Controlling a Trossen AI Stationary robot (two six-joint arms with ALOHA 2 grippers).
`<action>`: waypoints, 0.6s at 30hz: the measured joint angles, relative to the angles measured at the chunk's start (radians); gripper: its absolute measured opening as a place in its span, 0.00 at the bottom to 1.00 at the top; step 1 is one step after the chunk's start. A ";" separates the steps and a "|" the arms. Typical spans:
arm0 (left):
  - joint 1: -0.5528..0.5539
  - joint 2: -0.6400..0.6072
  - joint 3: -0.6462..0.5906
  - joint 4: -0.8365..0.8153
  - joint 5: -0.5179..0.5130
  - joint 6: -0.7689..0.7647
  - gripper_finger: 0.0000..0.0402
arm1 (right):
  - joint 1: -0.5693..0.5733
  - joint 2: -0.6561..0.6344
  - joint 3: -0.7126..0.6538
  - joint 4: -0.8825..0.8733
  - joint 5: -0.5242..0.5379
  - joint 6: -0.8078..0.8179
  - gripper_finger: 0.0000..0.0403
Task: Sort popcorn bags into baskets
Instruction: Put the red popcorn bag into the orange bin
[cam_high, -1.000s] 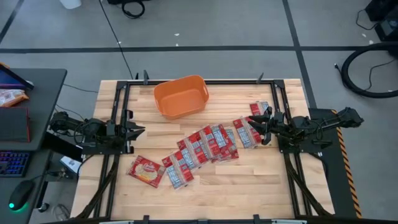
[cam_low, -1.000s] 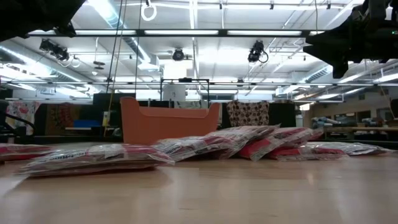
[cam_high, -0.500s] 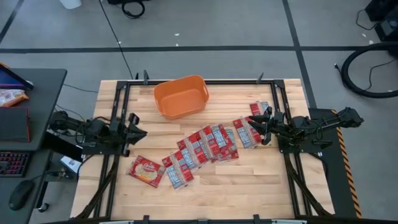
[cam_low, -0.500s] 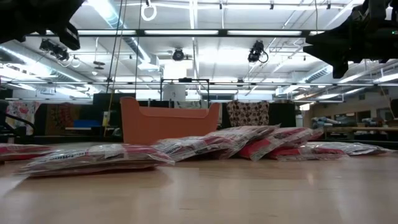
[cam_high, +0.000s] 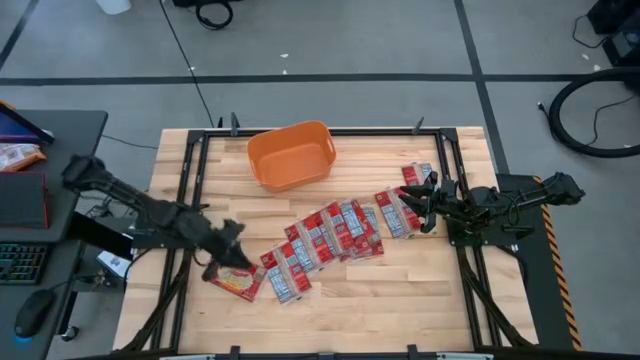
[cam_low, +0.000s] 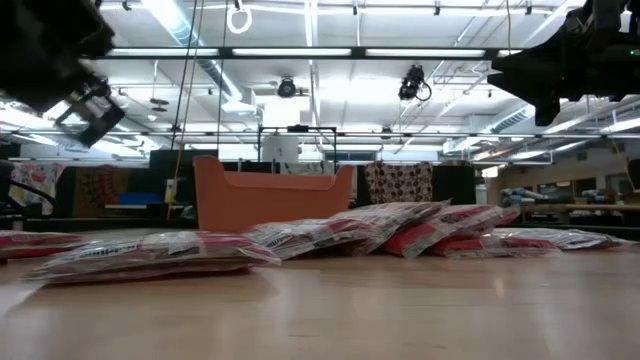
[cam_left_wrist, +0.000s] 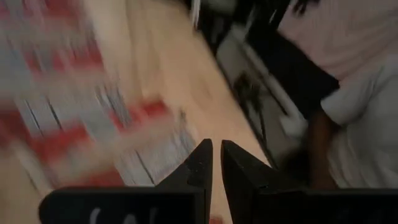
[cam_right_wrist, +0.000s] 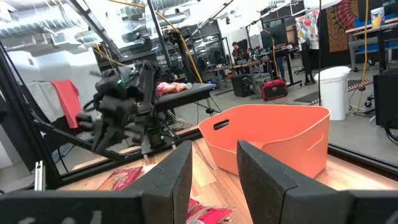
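**Left claw above the orange-red packet, right claw waiting by the row**

The wooden bench (cam_high: 400, 290) carries everything. An orange tub (cam_high: 291, 154) stands at its far edge, near the middle, with nothing visible inside. In front of it a slanting row of red popcorn bags (cam_high: 335, 232) runs across the bench, the packets overlapping one another, with one more red packet (cam_high: 415, 174) lying apart at the far right end. At the row's near left end lies the orange-red bag (cam_high: 233, 279) with the pale round picture.

The left arm reaches in from the left side, and the left claw (cam_high: 228, 243) hangs over that orange-red bag; its fingers (cam_left_wrist: 200, 165) stand nearly closed, with only a thin gap and nothing between them. The right claw (cam_high: 424, 201) sits beside the right end of the row, fingers (cam_right_wrist: 174, 171) parted and empty.

A person in a pale shirt (cam_left_wrist: 357, 93) shows beyond the bench edge.
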 joint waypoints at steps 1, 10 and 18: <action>-0.027 0.046 0.015 -0.009 -0.009 -0.042 0.10 | 0.000 0.000 0.000 0.000 0.000 0.000 0.33; -0.278 0.389 0.304 -0.409 -0.194 -0.259 0.10 | 0.000 0.000 0.000 0.000 0.000 0.000 0.33; -0.415 0.655 0.523 -0.736 -0.212 -0.262 0.10 | 0.000 0.000 0.000 0.000 0.000 0.000 0.33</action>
